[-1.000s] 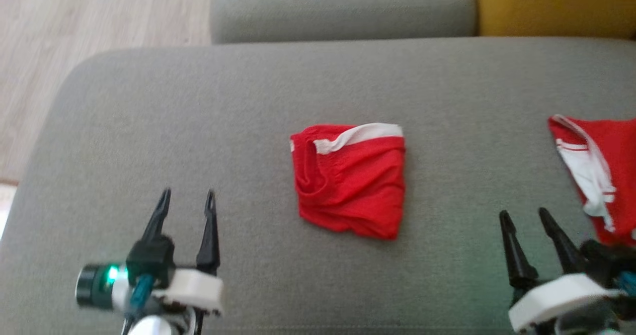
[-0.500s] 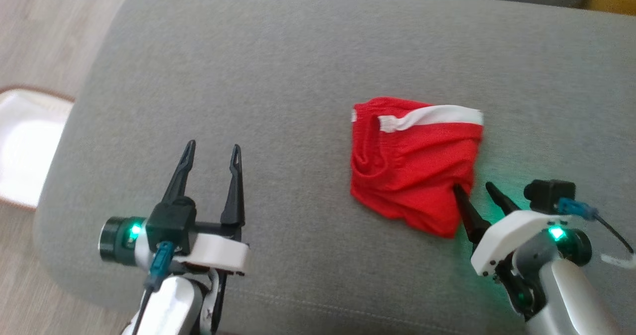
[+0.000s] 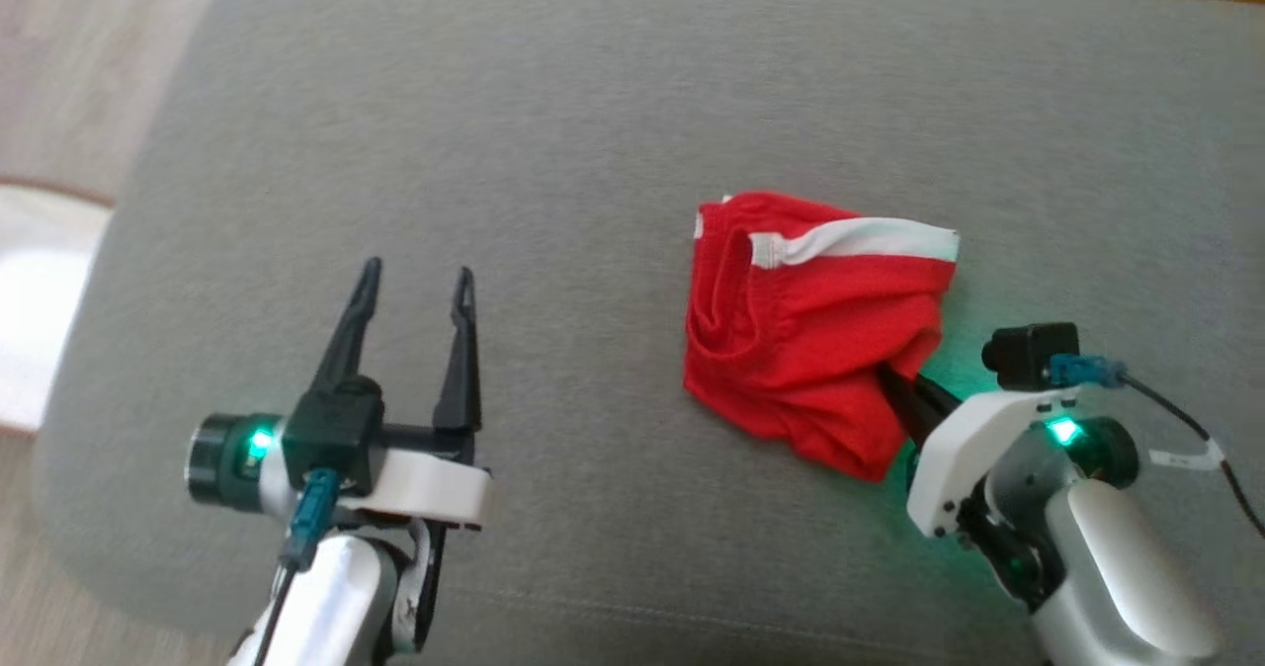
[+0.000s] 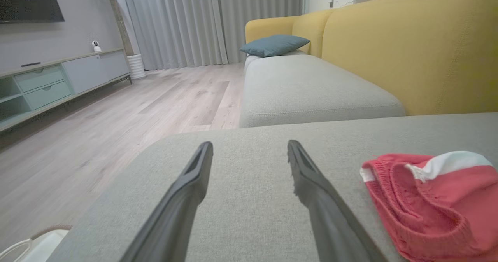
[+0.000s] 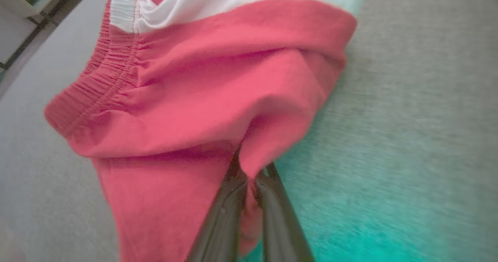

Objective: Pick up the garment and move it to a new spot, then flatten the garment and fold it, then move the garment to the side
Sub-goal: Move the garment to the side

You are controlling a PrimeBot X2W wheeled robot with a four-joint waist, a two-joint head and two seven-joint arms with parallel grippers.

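The folded red garment (image 3: 810, 335) with a white stripe lies on the grey sofa cushion (image 3: 553, 113), right of centre. My right gripper (image 3: 894, 384) is shut on its lower right edge, where the cloth bunches up over the fingertips. From the right wrist, red fabric (image 5: 202, 98) is pinched between the two dark fingers (image 5: 227, 211). My left gripper (image 3: 415, 286) stands open over bare cushion well to the left of the garment. The left wrist view has the garment (image 4: 432, 199) at its lower right, beside the open gripper (image 4: 249, 149).
The cushion's rounded left edge drops to a wooden floor (image 3: 59, 43). A white basket (image 3: 30, 310) sits on the floor at the left. A second grey seat (image 4: 311, 87), a yellow sofa back (image 4: 420, 48) and a blue pillow (image 4: 274, 44) lie beyond.
The head camera has swung and tilted. My right gripper has reached the garment's lower right edge and shut on it, lifting and wrinkling that corner. The left gripper has stayed open.
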